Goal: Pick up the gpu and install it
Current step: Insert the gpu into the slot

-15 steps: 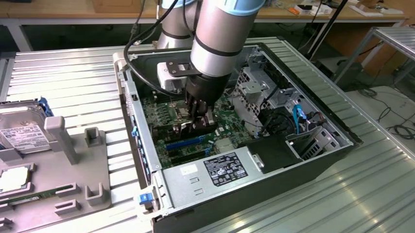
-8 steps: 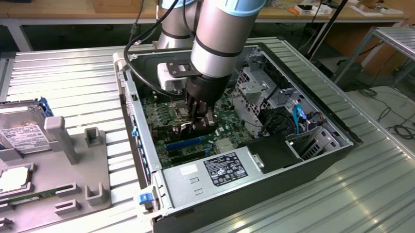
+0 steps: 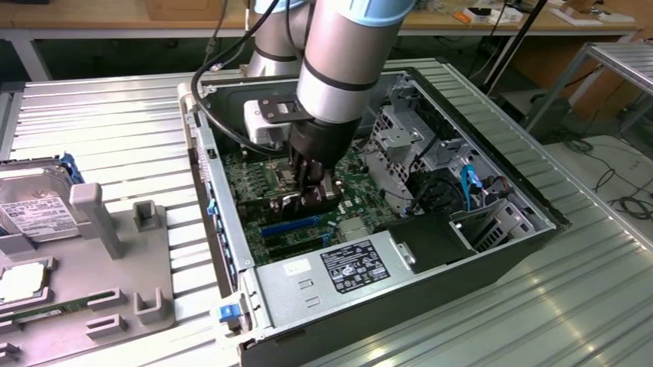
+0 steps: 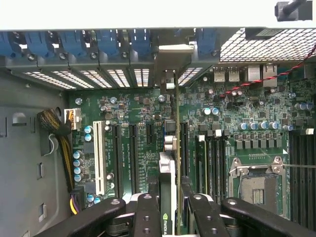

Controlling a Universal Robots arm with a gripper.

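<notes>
Here, an open computer case (image 3: 490, 252) lies on its side on a ribbed metal table (image 3: 122, 130), and my arm reaches down into it. Directly beneath my gripper (image 4: 170, 207) spreads the green motherboard (image 4: 133, 123). My fingers (image 4: 148, 217) are clamped on the gpu (image 4: 176, 128), held on edge, its silver bracket (image 4: 172, 57) at the far end from me against the case's rear slots. So the pickup is done; whether the card is fully seated, I cannot tell.

The gpu (image 4: 170, 197), a thin dark card seen edge-on, stands upright over the motherboard slots, its silver bracket (image 4: 173, 57) at the case's rear wall.
</notes>
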